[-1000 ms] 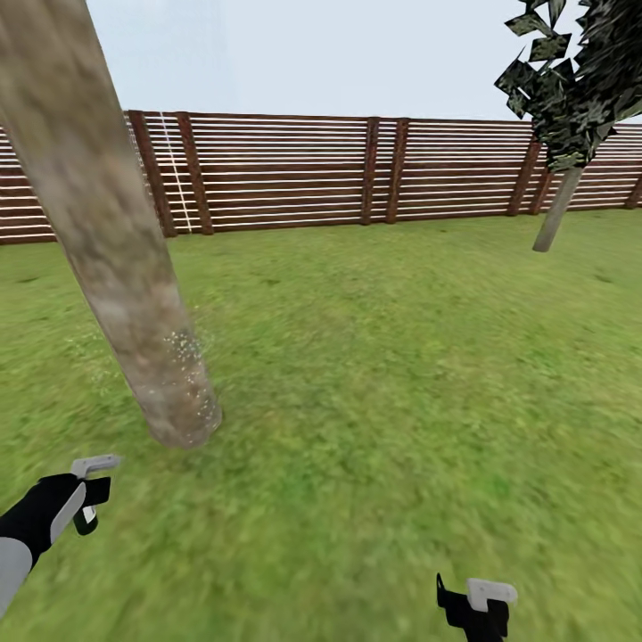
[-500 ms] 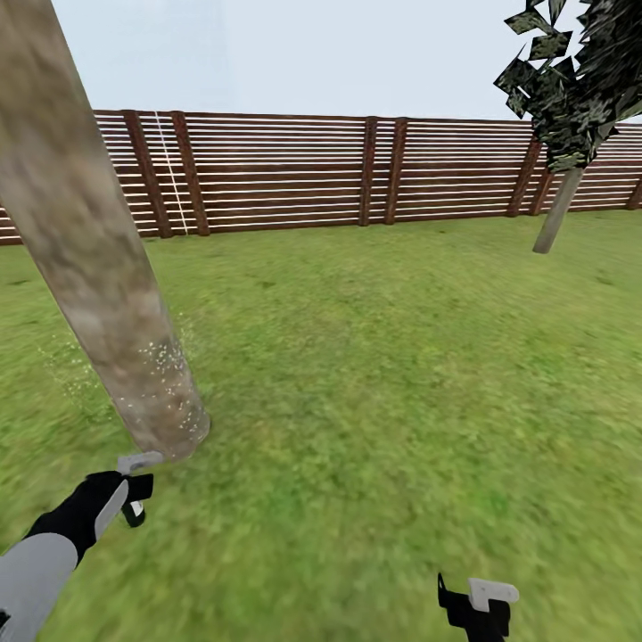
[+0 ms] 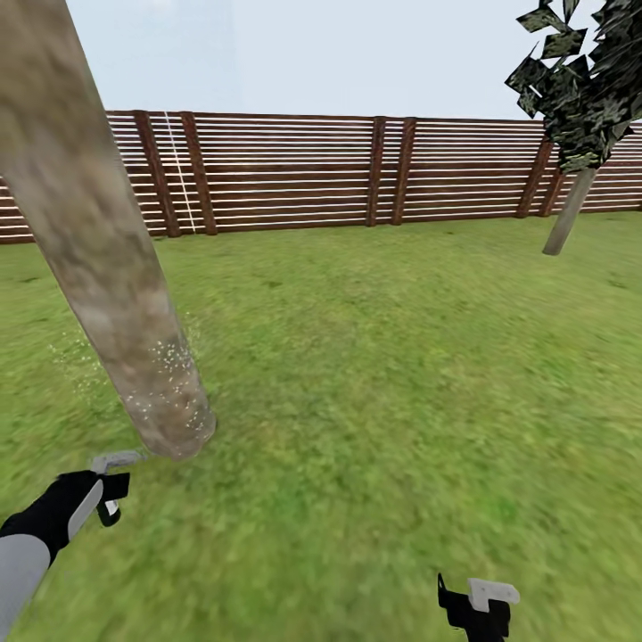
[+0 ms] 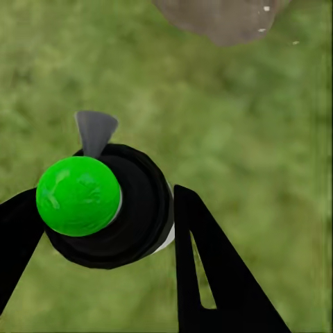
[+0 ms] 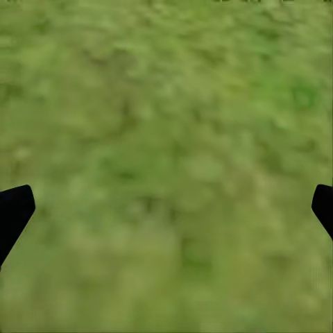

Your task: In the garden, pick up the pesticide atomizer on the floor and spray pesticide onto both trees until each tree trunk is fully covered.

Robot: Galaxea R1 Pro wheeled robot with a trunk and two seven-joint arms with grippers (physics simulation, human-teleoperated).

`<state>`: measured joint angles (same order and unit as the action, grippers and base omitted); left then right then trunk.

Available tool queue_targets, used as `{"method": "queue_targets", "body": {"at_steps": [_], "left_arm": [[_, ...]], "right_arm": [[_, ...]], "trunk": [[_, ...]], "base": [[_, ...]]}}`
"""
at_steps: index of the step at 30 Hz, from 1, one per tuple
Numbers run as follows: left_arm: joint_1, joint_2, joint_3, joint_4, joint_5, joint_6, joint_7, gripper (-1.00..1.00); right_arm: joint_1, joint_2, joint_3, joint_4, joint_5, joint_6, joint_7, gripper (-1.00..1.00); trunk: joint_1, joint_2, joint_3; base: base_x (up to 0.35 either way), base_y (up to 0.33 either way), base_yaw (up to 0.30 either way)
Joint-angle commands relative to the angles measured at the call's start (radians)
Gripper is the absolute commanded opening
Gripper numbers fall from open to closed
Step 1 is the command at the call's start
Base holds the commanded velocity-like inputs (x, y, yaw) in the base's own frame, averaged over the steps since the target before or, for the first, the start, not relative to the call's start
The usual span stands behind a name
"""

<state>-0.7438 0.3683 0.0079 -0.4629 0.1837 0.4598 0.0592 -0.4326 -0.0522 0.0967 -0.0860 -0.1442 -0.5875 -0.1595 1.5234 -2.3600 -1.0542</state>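
A thick mottled beige-brown tree trunk [image 3: 107, 267] leans across the left of the head view, its base on the grass floor [image 3: 374, 374]. White spray specks [image 3: 160, 361] dot its lower part and the air beside it. Just short of the base, my left gripper [image 3: 111, 497] is shut on the pesticide atomizer [image 3: 114, 464], grey nozzle toward the trunk. The left wrist view shows the atomizer's green knob [image 4: 78, 195], black cap and nozzle [image 4: 95, 130] between my black fingers [image 4: 208, 270], the trunk base [image 4: 222, 17] beyond. My right gripper [image 3: 477, 606] hangs open over bare grass [image 5: 166, 166].
A brown fence of horizontal slats [image 3: 294, 169] bounds the lawn at the back. Another tree with a thin leaning trunk [image 3: 569, 212] and a dark leafy crown [image 3: 588, 80] stands far right by the fence. Open grass lies between the two trees.
My left gripper with the atomizer went in toward the trunk base, then drew back a little to the left. Spray specks have spread on the lower trunk. The view has shifted slightly.
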Motion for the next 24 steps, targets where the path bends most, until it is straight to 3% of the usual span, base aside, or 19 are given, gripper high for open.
{"method": "queue_targets", "body": {"at_steps": [1,3,10,14,18,24], "left_arm": [[0.0,-0.019,-0.001,0.0,-0.003,0.0,0.001,-1.0],[0.0,-0.033,-0.003,0.0,-0.004,0.0,0.002,-1.0],[0.0,-0.035,-0.002,-0.002,-0.004,-0.001,0.007,-1.0],[-0.002,-0.037,-0.001,-0.188,-0.002,0.034,0.001,-1.0],[0.0,-0.025,0.004,-0.224,-0.005,0.088,0.005,-1.0],[-0.015,-0.064,-0.001,-0.306,-0.005,0.135,0.004,-1.0]], "right_arm": [[0.0,0.0,0.0,0.0,0.0,0.0,0.0,1.0],[0.0,0.0,0.0,0.0,0.0,0.0,0.0,1.0],[0.0,0.0,0.0,0.0,0.0,0.0,0.0,1.0],[0.0,0.0,0.0,0.0,0.0,0.0,0.0,1.0],[0.0,0.0,0.0,0.0,0.0,0.001,0.0,1.0],[0.0,0.0,0.0,0.0,0.0,0.002,0.0,1.0]], "trunk": [[0.0,0.0,0.0],[0.0,0.0,0.0],[0.0,0.0,0.0],[0.0,0.0,0.0],[0.0,0.0,0.0],[0.0,0.0,0.0]], "base": [[0.303,0.0,0.0],[0.322,-0.061,0.0],[0.142,-0.127,0.103],[0.001,-0.004,0.075],[-0.04,0.008,0.003],[-0.087,0.02,0.0]]}}
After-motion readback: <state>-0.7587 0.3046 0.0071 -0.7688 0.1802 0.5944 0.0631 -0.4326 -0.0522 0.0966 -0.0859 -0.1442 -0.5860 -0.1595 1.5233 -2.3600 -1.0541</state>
